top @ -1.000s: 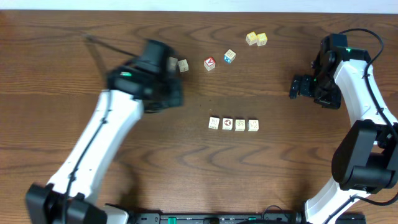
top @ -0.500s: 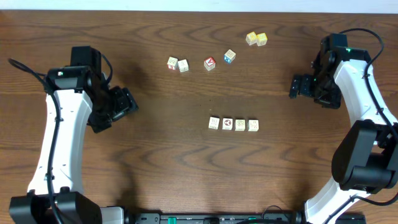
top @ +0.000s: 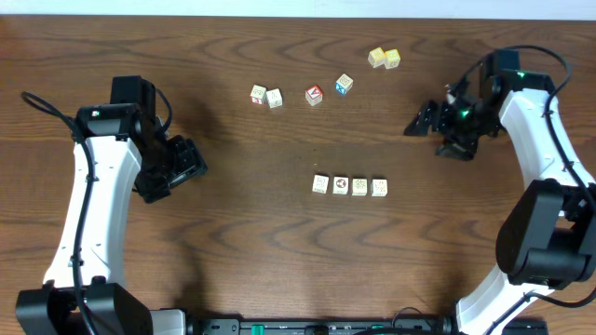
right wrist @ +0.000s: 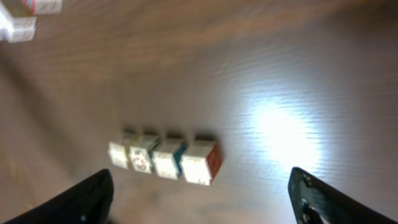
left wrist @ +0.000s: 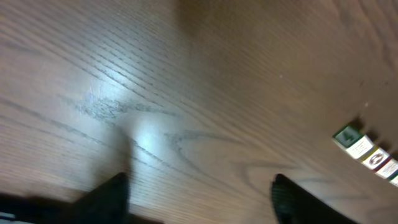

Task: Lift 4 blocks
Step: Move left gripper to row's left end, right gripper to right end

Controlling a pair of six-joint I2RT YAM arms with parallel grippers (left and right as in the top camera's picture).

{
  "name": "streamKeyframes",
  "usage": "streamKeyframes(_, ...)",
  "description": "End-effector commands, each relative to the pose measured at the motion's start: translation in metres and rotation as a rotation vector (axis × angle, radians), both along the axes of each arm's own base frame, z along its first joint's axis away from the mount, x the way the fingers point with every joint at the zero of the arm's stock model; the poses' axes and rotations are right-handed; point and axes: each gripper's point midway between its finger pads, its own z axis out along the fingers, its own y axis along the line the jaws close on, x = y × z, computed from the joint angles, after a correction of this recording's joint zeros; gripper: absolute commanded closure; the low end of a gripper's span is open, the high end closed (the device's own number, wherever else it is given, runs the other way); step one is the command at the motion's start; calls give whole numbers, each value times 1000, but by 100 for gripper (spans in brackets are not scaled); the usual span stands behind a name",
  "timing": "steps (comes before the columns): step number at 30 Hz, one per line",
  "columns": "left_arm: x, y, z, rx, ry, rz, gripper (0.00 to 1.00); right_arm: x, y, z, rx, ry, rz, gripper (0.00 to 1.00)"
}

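Observation:
Four cream-white blocks (top: 349,186) lie slightly apart in a straight row near the middle of the table. My left gripper (top: 194,160) hangs open well to their left, nothing between its fingers. In the left wrist view the gripper (left wrist: 199,202) is over bare wood and the end of the row of blocks (left wrist: 367,149) shows at the right edge. My right gripper (top: 419,119) is open, behind and to the right of the row. The right wrist view shows the gripper (right wrist: 202,199) empty, with the row of blocks (right wrist: 165,158) ahead of it and apart from both fingers.
Along the back stand two cream cubes (top: 266,96), a red-faced cube (top: 314,95), a blue-faced cube (top: 344,85) and two pale yellow cubes (top: 384,59). The table's far edge (top: 298,17) runs just behind them.
My left arm swung from the back centre out to the left and has settled there. My right gripper has turned and reached left toward the middle of the table.

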Motion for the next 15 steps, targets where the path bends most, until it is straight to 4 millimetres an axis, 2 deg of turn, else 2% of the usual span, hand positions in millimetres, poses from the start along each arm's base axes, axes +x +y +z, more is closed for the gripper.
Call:
streamKeyframes(1,-7,-7,-7,1,29,-40,43,-14,8,-2,-44,29,88,18)
streamKeyframes(3,-12,-13,-13,1,44,-61,52,-29,-10,-11,-183,124,47,27)
streamKeyframes(4,-13,-15,-15,1,49,-72,53,-34,-14,-12,-208,153,34,30)
streamKeyframes(6,-14,-22,-21,1,48,-97,54,-42,-13,-13,-211,186,40,38)
streamKeyframes(9,-14,-31,-29,2,41,-132,63,-49,-11,-8,-206,203,48,42)
streamKeyframes(13,-10,-42,-34,3,17,-171,63,-55,-11,9,-209,157,41,43)
streamKeyframes(15,-7,-45,-33,3,1,-178,56,-60,-11,24,-215,103,27,41)
